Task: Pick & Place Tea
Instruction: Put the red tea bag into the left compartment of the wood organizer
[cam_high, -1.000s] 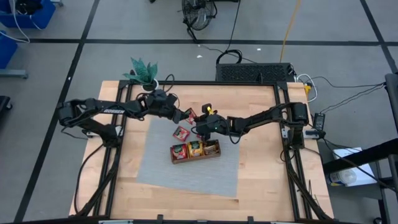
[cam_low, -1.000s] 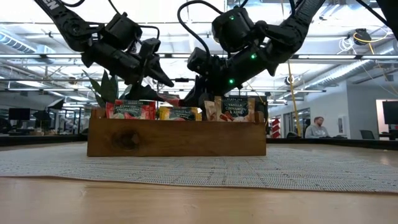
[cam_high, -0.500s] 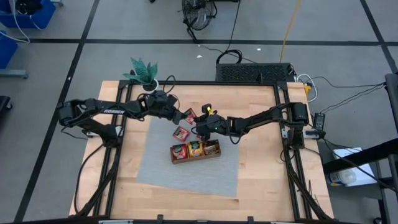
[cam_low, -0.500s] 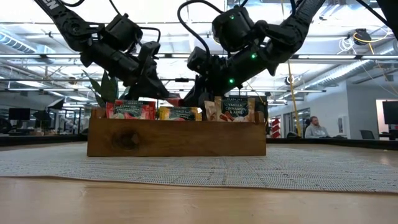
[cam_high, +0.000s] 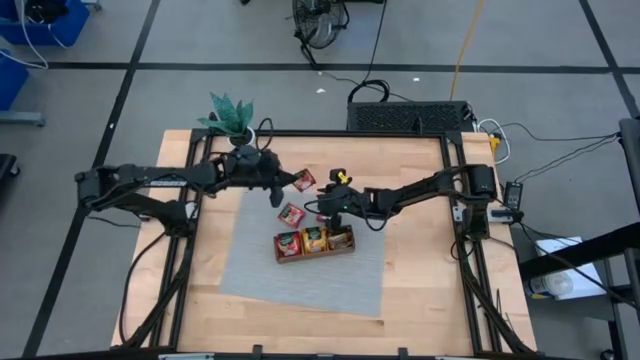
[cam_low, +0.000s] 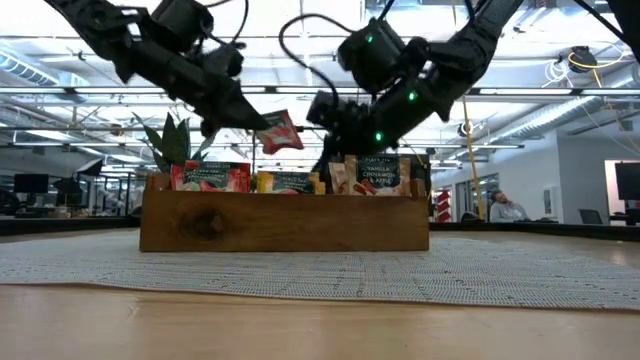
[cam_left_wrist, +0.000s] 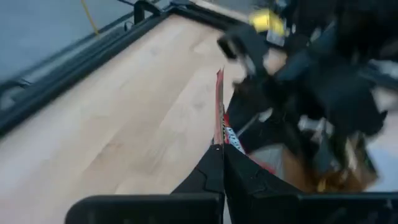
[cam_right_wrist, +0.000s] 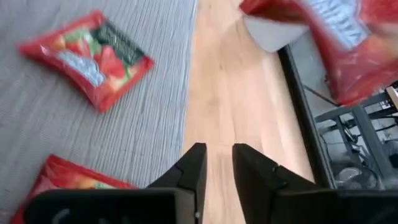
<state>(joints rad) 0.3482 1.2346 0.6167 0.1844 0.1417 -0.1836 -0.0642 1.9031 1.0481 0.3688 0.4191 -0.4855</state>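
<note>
Left gripper (cam_high: 296, 181) is clamped on a red tea sachet (cam_high: 304, 180), lifted clear of the table; the low view shows the sachet (cam_low: 279, 133) hanging in the air above and behind the wooden tray (cam_low: 285, 221), tilted, held by one edge. In the left wrist view the sachet (cam_left_wrist: 220, 109) stands edge-on straight out from the pinched fingertips (cam_left_wrist: 214, 168), so its flat face runs along the finger line. Right gripper (cam_high: 326, 210) sits just behind the tray's back rim, fingers (cam_right_wrist: 193, 168) slightly parted with nothing between them, hovering over bare wood at the mat (cam_right_wrist: 93, 143) edge. A second red sachet (cam_high: 291, 213) lies flat on the grey mat between the two grippers, just behind the tray (cam_high: 314, 255); the right wrist view shows it (cam_right_wrist: 87, 56) close ahead of the right fingers. The tray already holds sachets upright: red ones in the compartment nearest the left arm (cam_high: 288, 243), yellow in the middle, darker ones in the far one. Key relation: the held sachet is behind the tray and a little toward the left arm's side, so I judge the left arm must carry it forward and down into the red compartment, which lies near. The loose sachet is roughly equally near both grippers; the right one is empty, so likely better placed for it.
</note>
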